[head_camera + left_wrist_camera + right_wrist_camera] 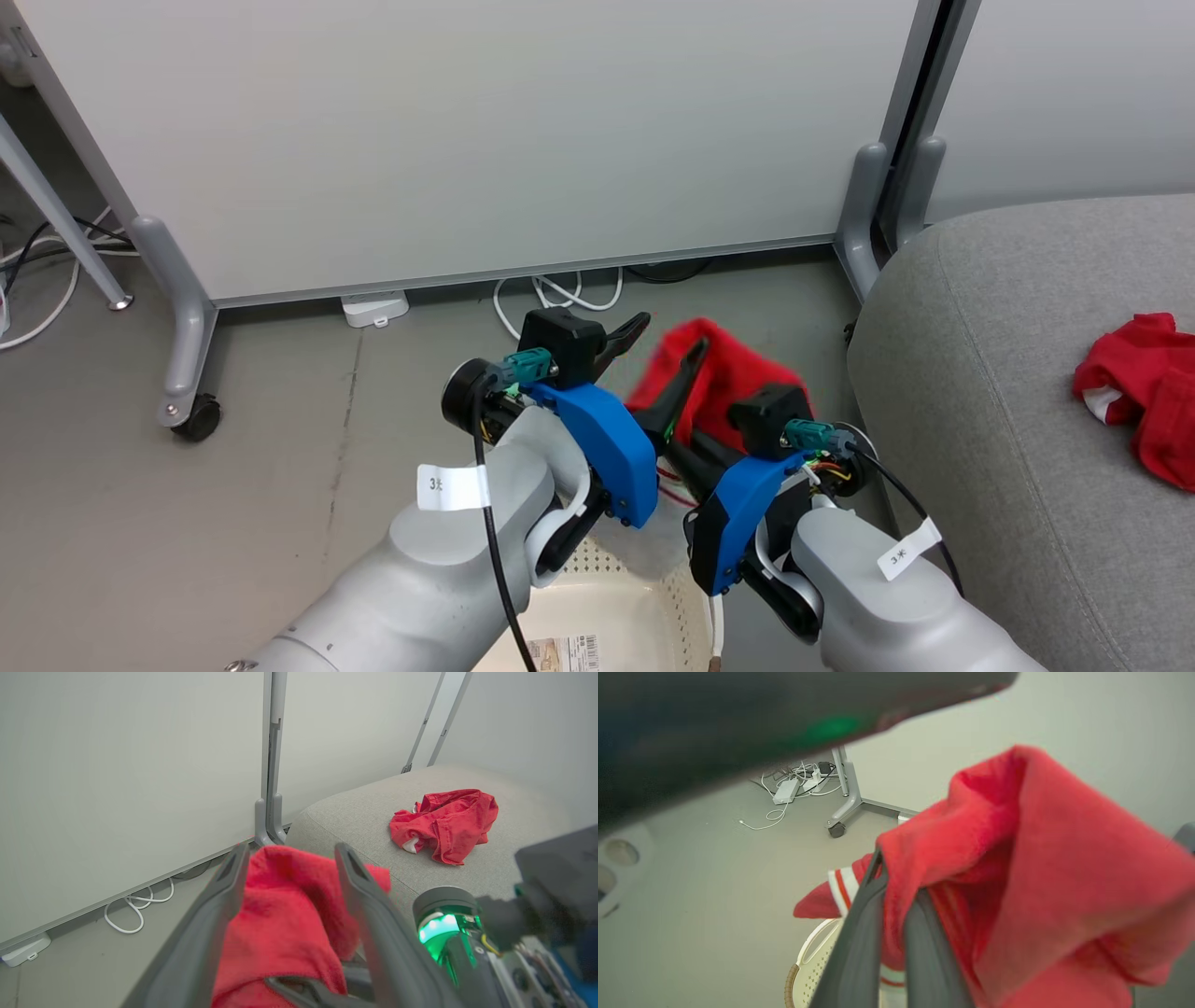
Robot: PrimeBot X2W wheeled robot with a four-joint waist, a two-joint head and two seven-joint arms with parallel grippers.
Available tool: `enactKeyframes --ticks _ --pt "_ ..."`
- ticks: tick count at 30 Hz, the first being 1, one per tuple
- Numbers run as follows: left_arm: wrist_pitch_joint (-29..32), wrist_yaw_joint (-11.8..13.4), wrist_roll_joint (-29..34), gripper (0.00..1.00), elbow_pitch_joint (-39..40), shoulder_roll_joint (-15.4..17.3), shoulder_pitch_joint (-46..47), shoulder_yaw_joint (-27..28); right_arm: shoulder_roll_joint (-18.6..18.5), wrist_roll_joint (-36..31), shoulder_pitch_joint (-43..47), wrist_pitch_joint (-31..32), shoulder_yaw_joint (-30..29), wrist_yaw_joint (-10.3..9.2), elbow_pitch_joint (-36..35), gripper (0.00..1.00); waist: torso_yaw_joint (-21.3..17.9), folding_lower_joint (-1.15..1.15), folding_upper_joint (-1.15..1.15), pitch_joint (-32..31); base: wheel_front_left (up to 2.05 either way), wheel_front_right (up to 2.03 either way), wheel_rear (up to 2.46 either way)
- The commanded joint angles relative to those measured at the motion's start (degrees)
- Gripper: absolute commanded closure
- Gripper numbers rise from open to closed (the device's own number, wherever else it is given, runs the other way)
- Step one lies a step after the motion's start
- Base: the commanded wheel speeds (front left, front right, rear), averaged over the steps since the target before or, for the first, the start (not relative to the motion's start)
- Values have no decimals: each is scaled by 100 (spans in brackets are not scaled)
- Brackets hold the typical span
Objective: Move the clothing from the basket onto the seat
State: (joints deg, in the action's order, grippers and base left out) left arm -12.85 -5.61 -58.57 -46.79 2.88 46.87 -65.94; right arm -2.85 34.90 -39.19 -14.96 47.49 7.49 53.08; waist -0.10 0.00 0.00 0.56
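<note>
Two garments: one pinched aloft, one on the seat (980, 420)

At the far left we saw a pale partition panel (467, 140) standing on a castor (198, 417), with white cables (560, 294) looped on the floor under its lower edge. Next came the left gripper (672, 333), its two fingers spread wide. Red cloth lay between them, yet we could not tell whether either finger pressed on it. Just right of it hung the lifted garment (738, 364), bright red, bunched and raised off the floor. In the right wrist view a white-striped band of it trailed downward. The right gripper (899, 877) had its fingers drawn narrow and clamped on a fold of that garment. Below both forearms we saw the basket (653, 597), cream and perforated, with a barcode sticker (565, 653) on its bottom. Farthest right, the grey seat rose beside the basket. The other garment (1139, 392) lay crumpled on its cushion, well apart from both grippers.
</note>
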Motion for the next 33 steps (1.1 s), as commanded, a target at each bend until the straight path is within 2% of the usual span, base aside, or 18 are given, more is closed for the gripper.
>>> enactKeyframes --ticks 1,13,17,24,29,33 --pt "-55 10 8 0 -35 2 71 -17 -6 -9 54 -33 -38 1 -22 100 -2 0 0 0 0 0 0" --pt "-236 13 246 0 26 126 -162 335 -5 -175 53 -34 -243 1 -28 100 47 0 0 32 0 0 0" --pt "-238 80 586 0 389 322 -437 774 -6 -256 19 -34 -308 1 -56 100 49 0 0 56 0 0 0" --pt "-241 124 1538 0 1290 695 -1390 1733 -5 -425 16 -34 -512 1 -131 100 13 0 0 73 0 0 0" --pt "-242 60 2187 0 1937 834 -2235 2594 -6 -556 66 -34 -628 1 -195 100 -42 0 0 70 0 0 0" --pt "-241 6 2548 0 2167 890 -2755 3031 -6 -629 82 -33 -681 1 -218 100 -79 0 0 69 0 0 0"
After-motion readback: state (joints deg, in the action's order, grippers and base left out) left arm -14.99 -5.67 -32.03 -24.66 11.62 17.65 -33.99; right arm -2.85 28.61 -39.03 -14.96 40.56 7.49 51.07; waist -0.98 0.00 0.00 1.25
